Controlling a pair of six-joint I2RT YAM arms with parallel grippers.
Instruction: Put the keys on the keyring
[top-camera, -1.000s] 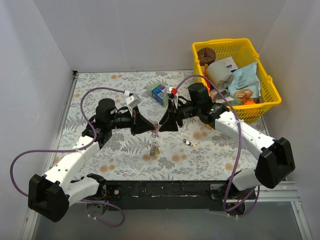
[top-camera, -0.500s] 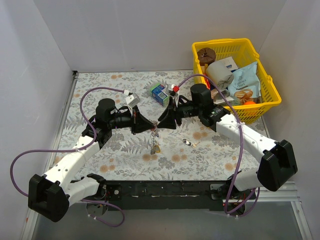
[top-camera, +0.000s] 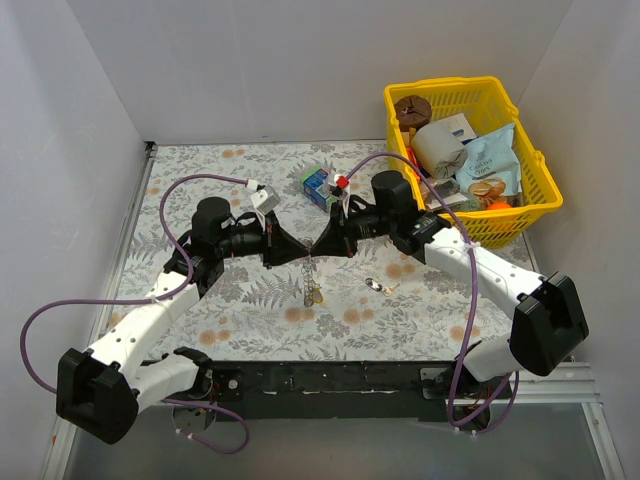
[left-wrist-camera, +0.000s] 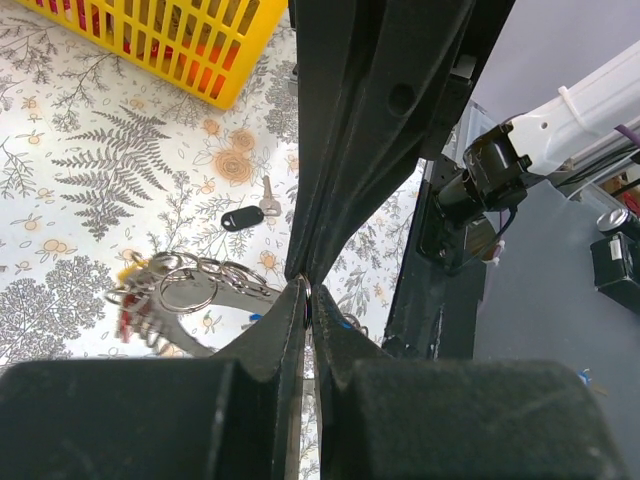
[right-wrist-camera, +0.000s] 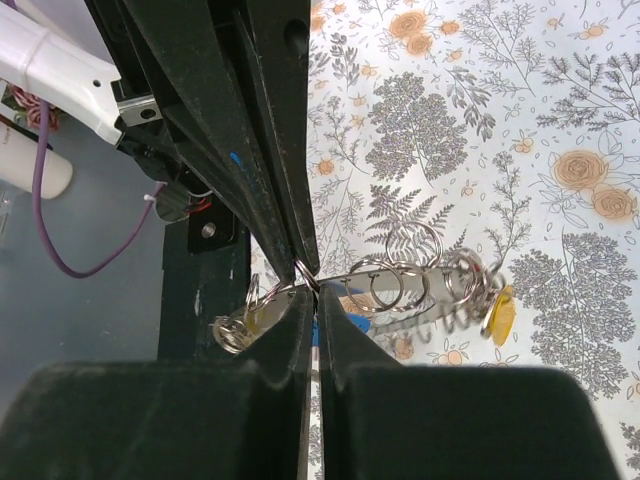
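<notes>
**Keyring hangs between two meeting grippers**

The silver metal keyring (top-camera: 311, 285), a bunch of linked thin wire loops, hangs in the air above the middle of the table. It is carried at its top, where the two arms' fingertips come together. A small yellow-headed key (right-wrist-camera: 498, 315) dangles at its far end, with something red and blurred among the loops.

The black left gripper (left-wrist-camera: 306, 292) is closed tight, its fingers pinching the top wire of the bunch. The black right gripper (right-wrist-camera: 313, 296) meets it tip to tip with its fingers drawn in to a thin slit at the same wire. Whether it truly grips that wire cannot be told.

A small dark-headed key (left-wrist-camera: 240, 218) with a silver blade lies loose on the fern-and-flower-patterned table (top-camera: 250, 310), to the right of the hanging bunch and apart from it.

Behind the grippers stands a blue-green carton (top-camera: 318, 185). The yellow plastic basket (top-camera: 445, 86), filled with packets, sits at the far right.
</notes>
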